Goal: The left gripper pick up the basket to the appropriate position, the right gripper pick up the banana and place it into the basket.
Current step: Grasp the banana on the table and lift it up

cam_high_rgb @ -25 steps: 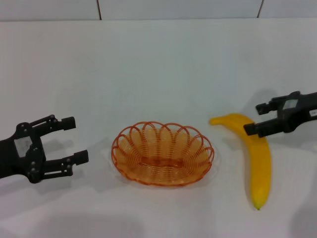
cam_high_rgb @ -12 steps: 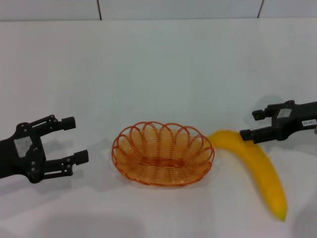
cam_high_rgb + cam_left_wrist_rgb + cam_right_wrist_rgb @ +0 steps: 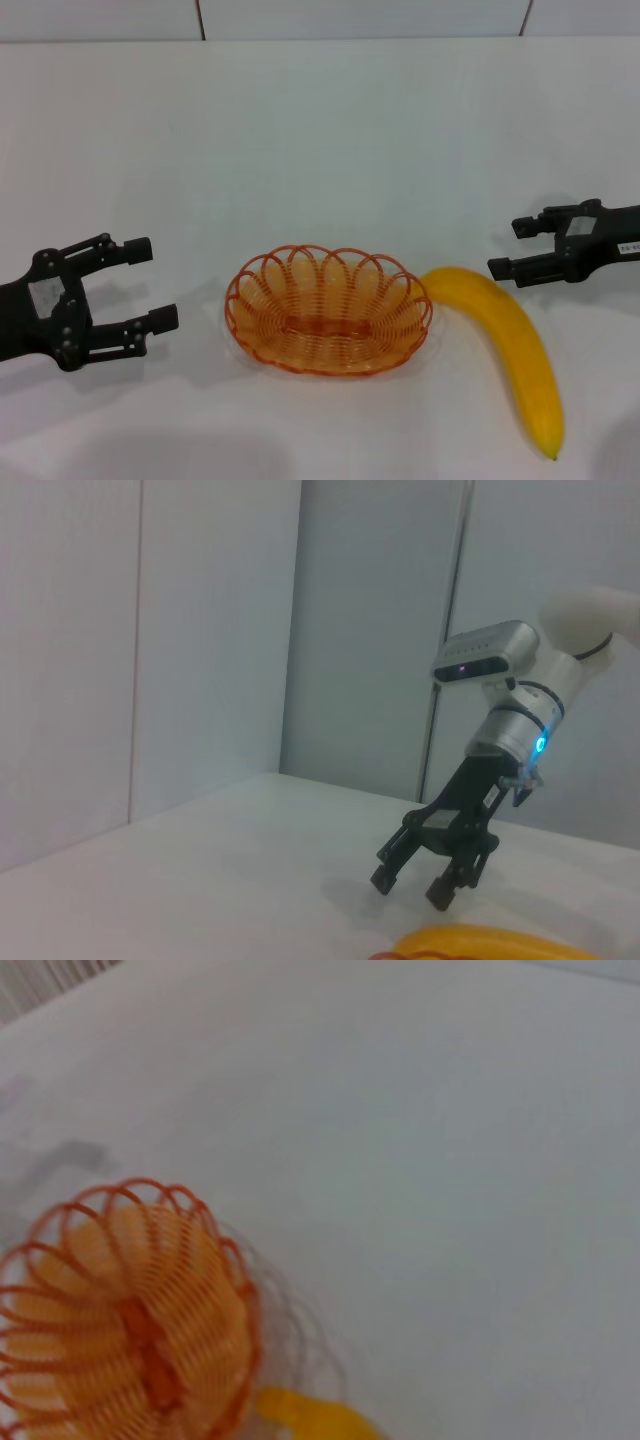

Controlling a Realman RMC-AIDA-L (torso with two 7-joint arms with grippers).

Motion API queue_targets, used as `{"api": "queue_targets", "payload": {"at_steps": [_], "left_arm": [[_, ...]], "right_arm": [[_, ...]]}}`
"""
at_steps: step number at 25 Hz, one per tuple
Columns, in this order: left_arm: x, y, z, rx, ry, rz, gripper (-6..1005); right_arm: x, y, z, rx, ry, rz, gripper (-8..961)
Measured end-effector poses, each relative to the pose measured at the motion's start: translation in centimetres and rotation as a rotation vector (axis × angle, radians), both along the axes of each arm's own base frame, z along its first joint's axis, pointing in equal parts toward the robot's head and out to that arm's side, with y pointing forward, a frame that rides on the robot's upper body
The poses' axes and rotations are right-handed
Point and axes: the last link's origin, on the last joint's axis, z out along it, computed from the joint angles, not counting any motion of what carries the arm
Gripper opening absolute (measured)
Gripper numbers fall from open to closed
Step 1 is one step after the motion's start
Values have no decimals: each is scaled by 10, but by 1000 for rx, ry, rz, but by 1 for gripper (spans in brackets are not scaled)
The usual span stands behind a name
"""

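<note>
**Orange basket empty, banana not grasped**

Orange wire basket (image 3: 329,309) sits on the white table (image 3: 320,130), nothing in it. Banana (image 3: 505,345) lies just right of the basket, one end touching its rim. Right gripper (image 3: 508,247) hovers spread, empty, near the banana. Left gripper (image 3: 150,283) gapes wide left of the basket, clear. Both picks remain.

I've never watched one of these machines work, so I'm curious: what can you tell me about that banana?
The banana is one large, smooth, yellow fruit, curved, with pointed ends. It lies flat on the white table, to the right of the orange basket, its upper tip at the basket's rim. The right gripper hovers open just above that end, not holding it.
</note>
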Motion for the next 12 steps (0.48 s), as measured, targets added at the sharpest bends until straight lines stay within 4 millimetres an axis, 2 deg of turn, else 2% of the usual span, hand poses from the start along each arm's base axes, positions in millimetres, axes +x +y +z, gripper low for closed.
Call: {"api": "queue_targets", "payload": {"at_steps": [5, 12], "left_arm": [[-1, -1, 0, 0, 0, 3, 881], [-1, -1, 0, 0, 0, 3, 880]], "right_arm": [[0, -8, 5, 2, 48, 42, 861], [8, -21, 0, -10, 26, 125, 861]]}}
